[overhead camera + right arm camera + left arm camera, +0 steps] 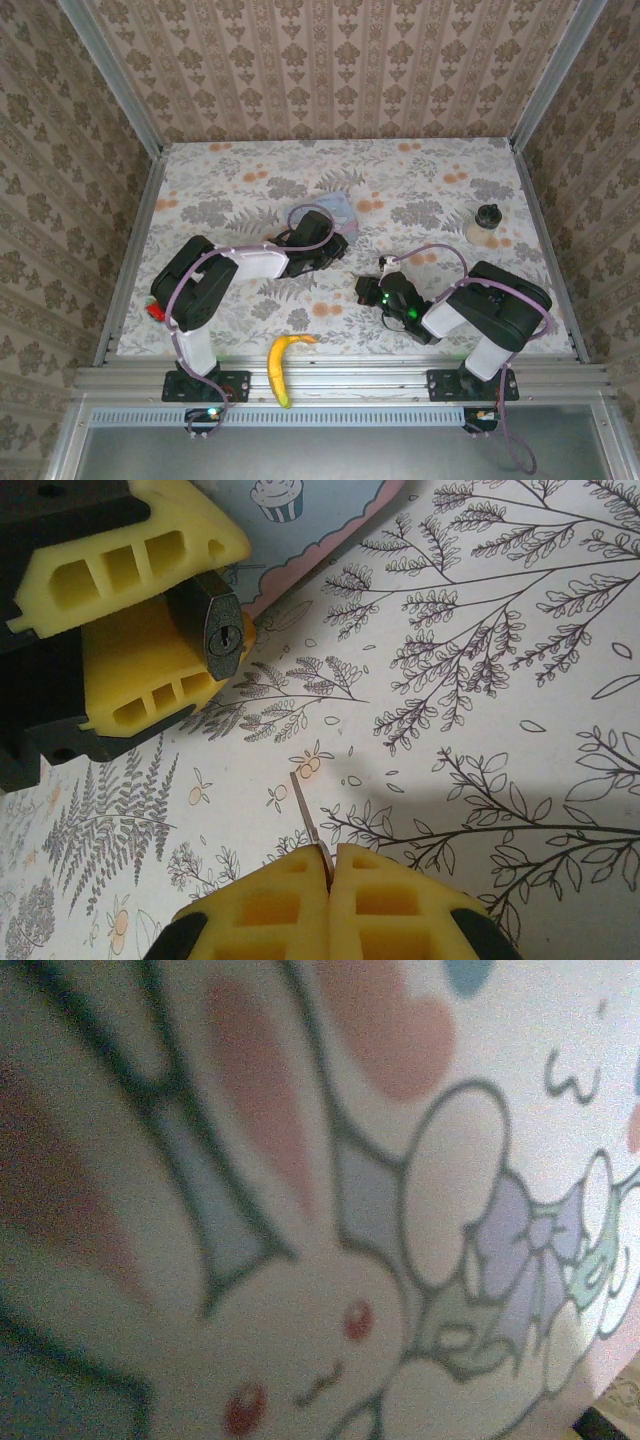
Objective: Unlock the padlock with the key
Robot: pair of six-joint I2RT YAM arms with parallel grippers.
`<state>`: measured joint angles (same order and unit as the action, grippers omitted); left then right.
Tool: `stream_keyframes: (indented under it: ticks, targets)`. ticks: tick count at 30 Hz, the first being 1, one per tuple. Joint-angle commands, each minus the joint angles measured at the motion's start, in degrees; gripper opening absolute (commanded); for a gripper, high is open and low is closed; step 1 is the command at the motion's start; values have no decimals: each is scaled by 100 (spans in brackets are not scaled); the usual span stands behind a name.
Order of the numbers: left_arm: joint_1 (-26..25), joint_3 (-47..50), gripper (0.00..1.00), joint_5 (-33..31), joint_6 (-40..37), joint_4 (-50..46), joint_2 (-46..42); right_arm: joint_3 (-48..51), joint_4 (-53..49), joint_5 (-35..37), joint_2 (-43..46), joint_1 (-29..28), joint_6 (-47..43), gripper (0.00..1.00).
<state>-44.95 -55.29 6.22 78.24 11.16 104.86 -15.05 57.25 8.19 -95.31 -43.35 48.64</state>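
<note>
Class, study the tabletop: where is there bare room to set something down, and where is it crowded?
Bare: the far left corner, behind the left arm; the far strip between the tin and the jar. Crowded: the centre, where the left gripper holds the padlock facing the key in the right gripper.

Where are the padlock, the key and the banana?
padlock (pixel 223 637): right wrist view, on its keyhole face.
key (pixel 306 808): right wrist view, middle of its thin blade.
banana (pixel 276 368): top external view, middle of its curve.

One padlock (pixel 224 638), one key (pixel 305 810), one banana (pixel 281 365), one cartoon tin (pixel 330 1210), one knobbed jar (pixel 487 222)
</note>
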Motion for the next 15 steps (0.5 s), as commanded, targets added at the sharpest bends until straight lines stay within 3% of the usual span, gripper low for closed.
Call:
stream_keyframes:
  ticks: [1,15]
  targets:
    - [-13,-61,0,458,226,-141,125,-7,49,68,100,23,65,0]
    - [6,-96,0,599,364,-61,229,-42,-56,60,209,22,58,0]
